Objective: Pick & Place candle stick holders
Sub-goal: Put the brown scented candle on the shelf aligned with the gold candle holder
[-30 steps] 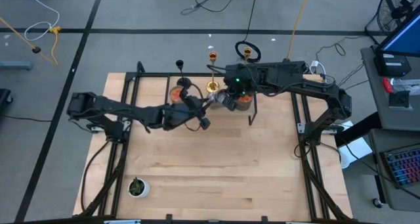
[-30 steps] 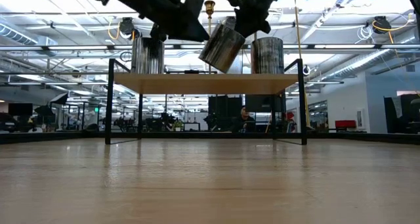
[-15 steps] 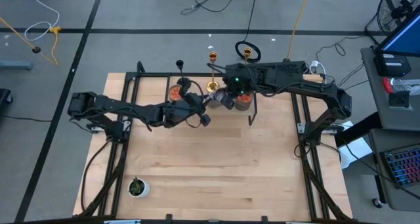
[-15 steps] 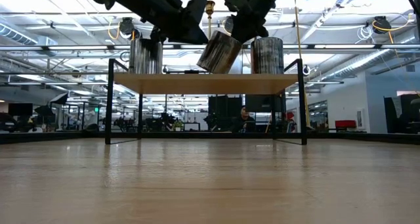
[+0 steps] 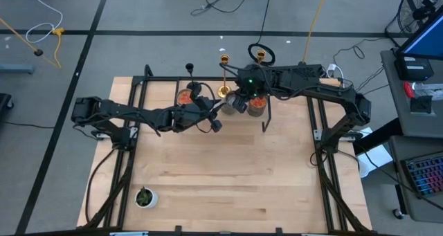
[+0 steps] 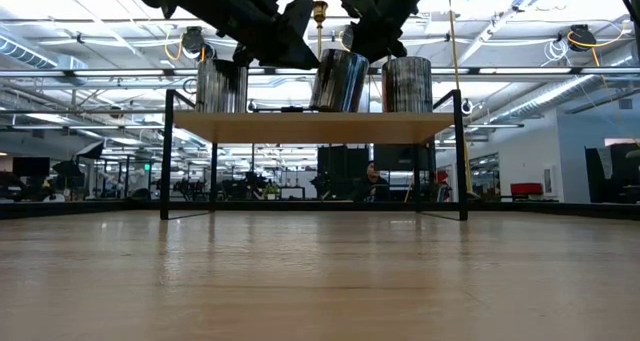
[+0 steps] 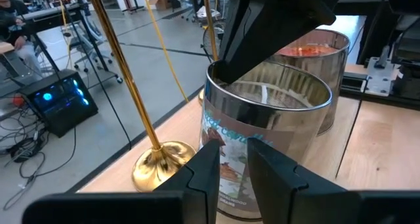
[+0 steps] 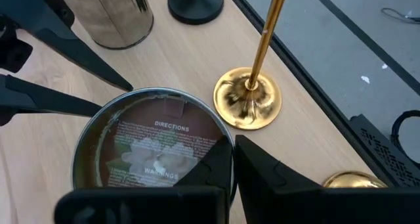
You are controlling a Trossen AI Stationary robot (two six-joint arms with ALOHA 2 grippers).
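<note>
My right gripper (image 5: 239, 99) is shut on a silver candle tin (image 6: 338, 81) that still leans a little, its bottom edge at the raised wooden shelf (image 6: 315, 126) at the table's far side. My left gripper (image 5: 217, 111) is on the tin's left, its fingers (image 7: 205, 175) almost together and pointing at the tin's wall. One gold candlestick (image 5: 223, 75) stands on its round base (image 8: 248, 99) just behind the tin. A second gold candlestick (image 5: 260, 56) is farther right, and a black one (image 5: 190, 73) is to the left, its base (image 8: 195, 2) on the shelf. My right gripper holds the tin by its top rim (image 8: 226, 140), one finger inside and one outside, coming from above and pointing down. The tin is slightly tilted with its bottom not yet flat on the shelf. My left gripper's fingertips are close against the tin's side wall (image 7: 230, 155); I cannot tell whether they touch it.
Two more silver tins (image 6: 223, 85) (image 6: 407, 84) stand on the shelf either side of the held one. A small green plant in a white pot (image 5: 145, 197) sits near the table's front left corner. The shelf's black frame legs (image 6: 166, 156) stand on the table.
My right gripper has tipped the tin from a strong slant to a slighter one and lowered it onto the shelf between the other two tins. My left gripper has stayed beside it.
</note>
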